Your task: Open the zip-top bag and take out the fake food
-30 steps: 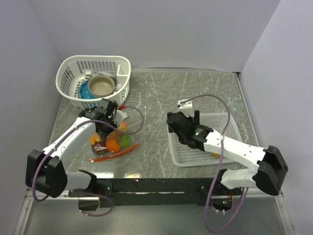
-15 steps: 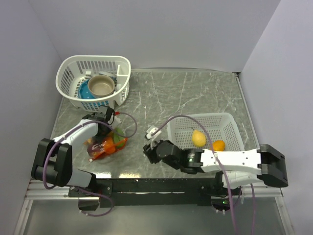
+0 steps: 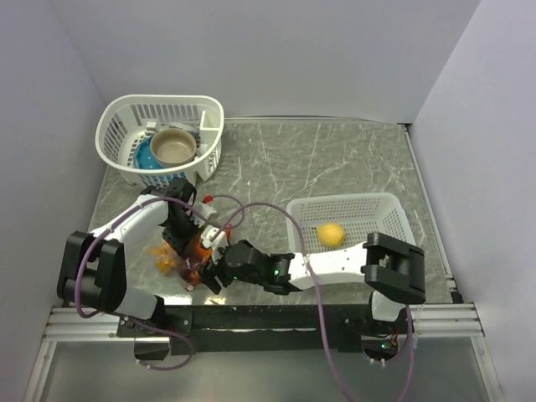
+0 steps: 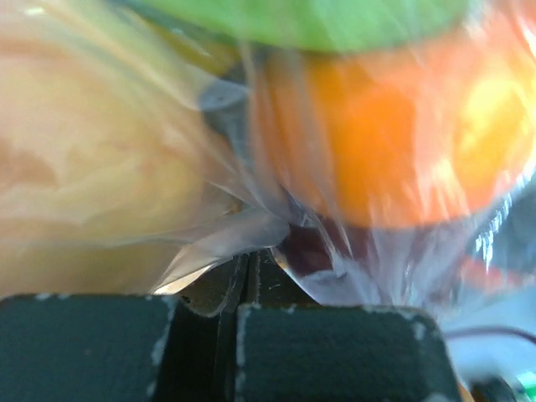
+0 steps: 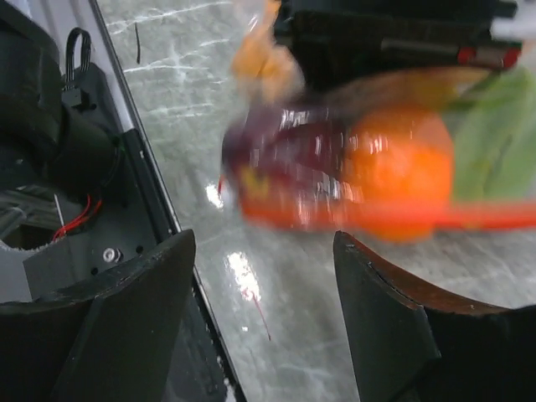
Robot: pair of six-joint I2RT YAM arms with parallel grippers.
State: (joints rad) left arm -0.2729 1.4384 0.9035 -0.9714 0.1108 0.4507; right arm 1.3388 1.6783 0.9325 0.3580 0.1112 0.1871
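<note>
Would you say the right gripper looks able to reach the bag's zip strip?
Probably yes: the right gripper is open, and the zip strip of the bag lies just ahead, nothing between.

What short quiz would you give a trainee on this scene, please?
1. True or false: the right gripper is shut on the zip-top bag.
2. What lies in the rectangular basket? A. a yellow fruit B. a spoon C. a sponge
3. Fill in: the bag's film is pinched by the ___ gripper.
Key: 1 false, its jaws stand open in front of the bag; 2 A; 3 left gripper.
</note>
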